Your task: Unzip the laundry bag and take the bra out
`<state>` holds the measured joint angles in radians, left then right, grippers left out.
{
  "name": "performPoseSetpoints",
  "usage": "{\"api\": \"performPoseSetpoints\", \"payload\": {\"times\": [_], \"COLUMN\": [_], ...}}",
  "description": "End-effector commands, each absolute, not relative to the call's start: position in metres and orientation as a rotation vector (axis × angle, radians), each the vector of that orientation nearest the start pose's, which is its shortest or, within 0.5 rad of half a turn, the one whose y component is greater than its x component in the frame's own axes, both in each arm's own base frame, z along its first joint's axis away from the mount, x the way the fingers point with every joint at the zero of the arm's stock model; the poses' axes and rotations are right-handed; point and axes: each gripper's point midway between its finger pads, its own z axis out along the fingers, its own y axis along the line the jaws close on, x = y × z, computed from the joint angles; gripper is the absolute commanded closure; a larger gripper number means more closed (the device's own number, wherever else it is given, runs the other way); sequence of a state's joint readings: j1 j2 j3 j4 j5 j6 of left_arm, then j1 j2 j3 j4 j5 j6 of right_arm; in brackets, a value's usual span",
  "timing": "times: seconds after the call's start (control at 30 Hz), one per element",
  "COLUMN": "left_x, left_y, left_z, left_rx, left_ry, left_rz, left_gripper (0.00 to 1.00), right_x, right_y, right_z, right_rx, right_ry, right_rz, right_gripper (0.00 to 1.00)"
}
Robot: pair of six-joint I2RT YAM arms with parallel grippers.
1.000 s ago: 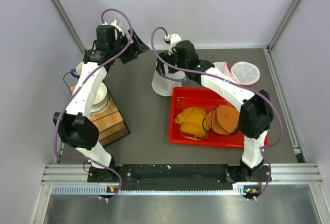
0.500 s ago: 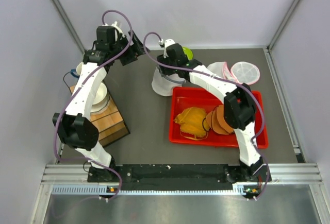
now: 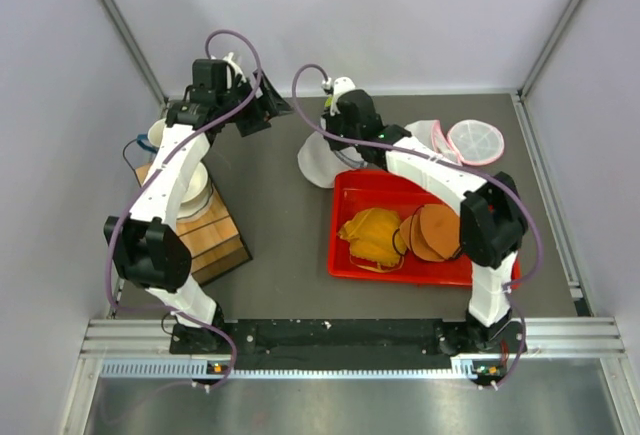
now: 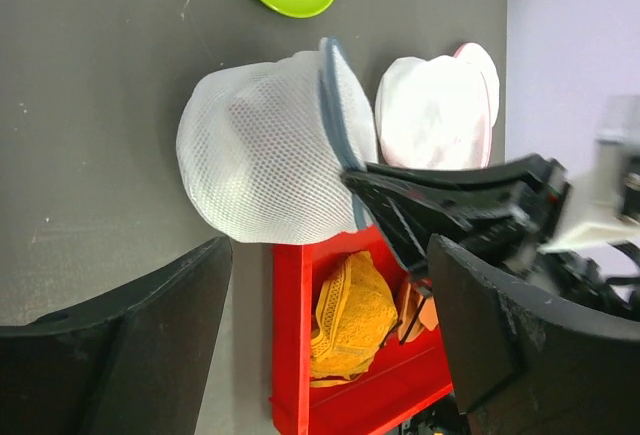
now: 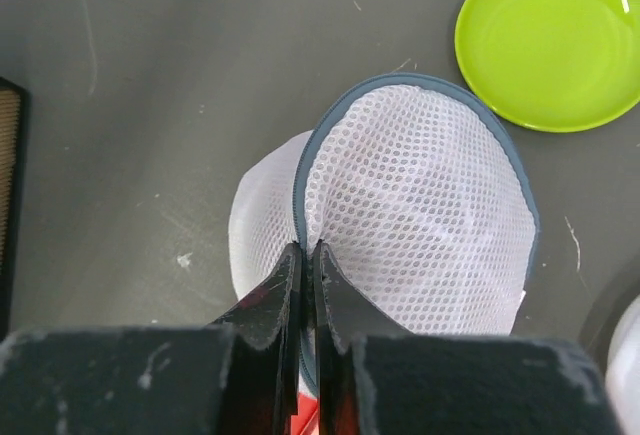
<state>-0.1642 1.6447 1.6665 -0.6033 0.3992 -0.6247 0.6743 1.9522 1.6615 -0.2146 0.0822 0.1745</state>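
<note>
Up near the top centre of the overhead view, the right gripper [image 3: 338,155] is pinched on the laundry bag [image 3: 316,165]. Its own wrist camera shows the two black fingers [image 5: 268,300] pressed almost together over the bag's grey-blue zipper rim, at the lower middle of that frame. The bag is a domed white mesh pouch on the dark table [image 3: 270,205], touching the upper left corner of the red tray [image 3: 334,245]. The rim looks closed where it shows, and the mesh does not show what, if anything, is inside.

The left gripper [image 3: 268,107] hangs further up and to the left, apart from the bag. Its jaws are spread wide and hold nothing. In its wrist view the bag [image 4: 262,155] sits in the gap between the two fingers [image 4: 150,345].

An orange bra [image 3: 372,237] lies crumpled in the left half of the tray, with brown round cups [image 3: 435,230] just beside it on the right. A lime green plate [image 5: 550,40] lies on the table near the bag, at the upper right of the right wrist view. A second white mesh bag [image 4: 435,110] with a pink edge lies just beside the first, to its right in the left wrist view.
</note>
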Motion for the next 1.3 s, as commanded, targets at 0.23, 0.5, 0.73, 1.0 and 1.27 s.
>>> {"api": "performPoseSetpoints", "payload": {"times": [0.23, 0.5, 0.73, 1.0, 1.27], "left_x": [0.436, 0.435, 0.433, 0.425, 0.424], "left_y": [-0.200, -0.219, -0.221, -0.218, -0.216], "left_z": [0.257, 0.210, 0.183, 0.153, 0.148], "left_rx": [-0.192, -0.177, -0.179, -0.210, -0.210], "left_ry": [2.233, 2.343, 2.404, 2.463, 2.473], "left_rz": [-1.113, -1.119, -1.120, -1.097, -1.075], "left_gripper": [0.16, 0.16, 0.17, 0.18, 0.20], "right_x": [0.424, 0.425, 0.430, 0.436, 0.437], "right_y": [0.343, 0.324, 0.316, 0.317, 0.318], "right_z": [0.271, 0.254, 0.255, 0.252, 0.250], "right_rx": [-0.414, -0.343, -0.306, -0.264, -0.246], "right_ry": [1.843, 1.891, 1.892, 1.896, 1.892], "right_rz": [0.698, 0.780, 0.796, 0.837, 0.873], "right_gripper": [1.00, 0.93, 0.96, 0.94, 0.77]}}
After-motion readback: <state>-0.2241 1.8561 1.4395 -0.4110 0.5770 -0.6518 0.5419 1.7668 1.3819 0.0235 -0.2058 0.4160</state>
